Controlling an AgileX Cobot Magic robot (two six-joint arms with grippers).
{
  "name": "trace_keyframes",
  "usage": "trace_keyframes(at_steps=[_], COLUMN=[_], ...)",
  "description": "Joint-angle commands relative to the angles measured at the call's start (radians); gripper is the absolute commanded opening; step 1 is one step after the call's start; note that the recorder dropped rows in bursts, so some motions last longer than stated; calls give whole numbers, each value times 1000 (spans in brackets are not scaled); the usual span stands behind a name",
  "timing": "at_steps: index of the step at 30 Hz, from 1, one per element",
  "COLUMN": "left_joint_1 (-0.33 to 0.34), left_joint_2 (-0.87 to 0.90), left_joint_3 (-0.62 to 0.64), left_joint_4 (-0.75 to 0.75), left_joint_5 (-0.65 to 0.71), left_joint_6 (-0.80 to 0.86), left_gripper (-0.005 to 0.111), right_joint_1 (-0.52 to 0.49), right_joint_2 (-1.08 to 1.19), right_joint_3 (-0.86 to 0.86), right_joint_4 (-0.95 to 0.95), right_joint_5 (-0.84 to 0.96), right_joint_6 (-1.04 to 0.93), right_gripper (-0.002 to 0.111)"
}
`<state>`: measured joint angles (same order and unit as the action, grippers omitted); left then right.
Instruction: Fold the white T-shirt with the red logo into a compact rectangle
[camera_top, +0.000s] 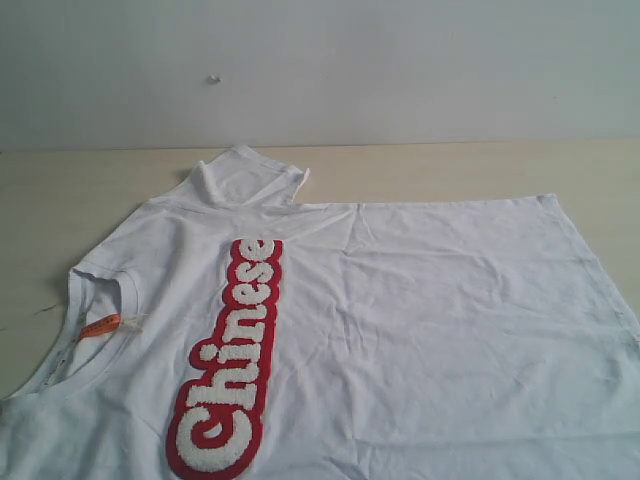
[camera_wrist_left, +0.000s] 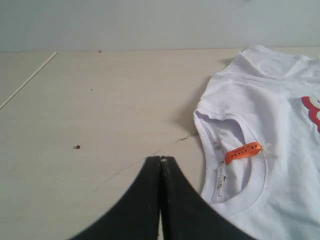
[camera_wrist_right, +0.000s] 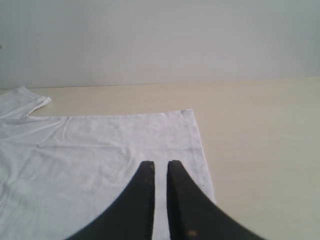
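Note:
The white T-shirt (camera_top: 400, 300) lies spread face up on the table, collar (camera_top: 125, 345) to the left and hem to the right. The red logo (camera_top: 232, 360) reads "Chinese" along its front. An orange neck tag (camera_top: 100, 325) shows inside the collar. Neither gripper appears in the exterior view. My left gripper (camera_wrist_left: 161, 159) is shut on nothing and hangs over bare table beside the collar and tag (camera_wrist_left: 243, 152). My right gripper (camera_wrist_right: 160, 164) shows a narrow gap and hovers above the shirt (camera_wrist_right: 100, 150) near its hem edge (camera_wrist_right: 200, 150).
The light wooden table (camera_top: 450, 170) runs back to a pale wall (camera_top: 300, 60). The far sleeve (camera_top: 245, 175) is bunched up with its edge raised. Bare table (camera_wrist_left: 75, 110) lies left of the collar and bare tabletop (camera_wrist_right: 260, 150) lies beyond the hem.

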<state>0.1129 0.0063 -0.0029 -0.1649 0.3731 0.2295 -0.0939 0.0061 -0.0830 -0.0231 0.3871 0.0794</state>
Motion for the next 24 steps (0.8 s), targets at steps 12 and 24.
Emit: trace_keyframes(at_steps=[12, 24], left_joint_1=[-2, -2], left_joint_2=[-6, -6], left_joint_3=[3, 3], left_joint_4=[-53, -302], left_joint_5=[-49, -401], left_joint_6=[-3, -3], left_gripper=[0, 0], right_joint_1=[0, 0], right_joint_2=[-6, -6], right_joint_3=[6, 6], right_joint_4=[-14, 23], right_joint_5=[-253, -448], right_joint_6=[-7, 3], right_gripper=[11, 11])
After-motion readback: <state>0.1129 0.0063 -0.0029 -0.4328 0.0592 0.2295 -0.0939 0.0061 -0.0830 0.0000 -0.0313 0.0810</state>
